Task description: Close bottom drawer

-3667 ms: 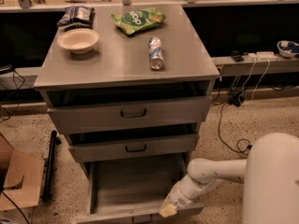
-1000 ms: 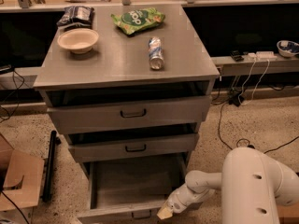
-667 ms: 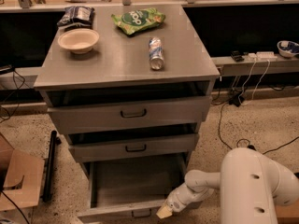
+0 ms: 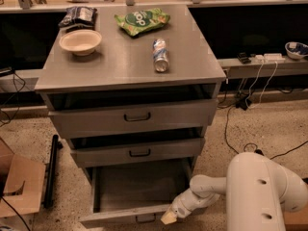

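Note:
The bottom drawer [image 4: 139,189] of the grey metal cabinet stands pulled far out, its flat grey floor bare and its low front panel [image 4: 120,217] with a small dark handle [image 4: 145,218] near the frame's lower edge. My gripper [image 4: 169,217] is at the right end of that front panel, touching or almost touching it, with the white arm [image 4: 262,191] reaching in from the lower right. The middle drawer [image 4: 139,150] and top drawer [image 4: 132,115] above are slightly open.
On the cabinet top lie a bowl [image 4: 80,41], a green chip bag [image 4: 142,20], a dark snack bag [image 4: 78,16] and a can [image 4: 160,55]. A cardboard box [image 4: 19,186] and a black bar [image 4: 50,172] sit left. Cables [image 4: 236,124] run over the floor at right.
The arm's elbow has swung closer to the camera since the oldest frame. The gripper has stayed at the drawer front's right end, and the drawer looks slightly less open.

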{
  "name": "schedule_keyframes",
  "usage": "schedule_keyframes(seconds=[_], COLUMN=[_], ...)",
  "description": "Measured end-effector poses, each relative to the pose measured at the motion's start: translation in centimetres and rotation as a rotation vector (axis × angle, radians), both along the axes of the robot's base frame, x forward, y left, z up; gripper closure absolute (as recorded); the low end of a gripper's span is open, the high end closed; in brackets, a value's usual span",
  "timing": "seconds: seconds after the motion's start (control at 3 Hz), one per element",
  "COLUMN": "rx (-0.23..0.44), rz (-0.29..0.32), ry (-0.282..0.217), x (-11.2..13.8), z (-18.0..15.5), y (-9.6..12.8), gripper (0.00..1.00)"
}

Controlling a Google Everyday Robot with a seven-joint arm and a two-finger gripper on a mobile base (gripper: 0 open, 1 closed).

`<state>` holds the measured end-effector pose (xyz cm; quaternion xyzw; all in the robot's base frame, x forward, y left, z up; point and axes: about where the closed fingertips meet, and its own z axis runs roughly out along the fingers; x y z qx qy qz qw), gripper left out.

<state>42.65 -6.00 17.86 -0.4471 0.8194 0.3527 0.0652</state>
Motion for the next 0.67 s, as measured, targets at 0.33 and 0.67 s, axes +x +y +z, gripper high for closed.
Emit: schedule_keyframes(seconds=[0.33,0.67], rx=[0.001,0.003], rz=[-0.001,-0.002], ry=[-0.004,-0.014], x=[0.37,1.08], z=[-0.11,-0.18], y=[0.15,0.41], gripper=[1.00,1.00])
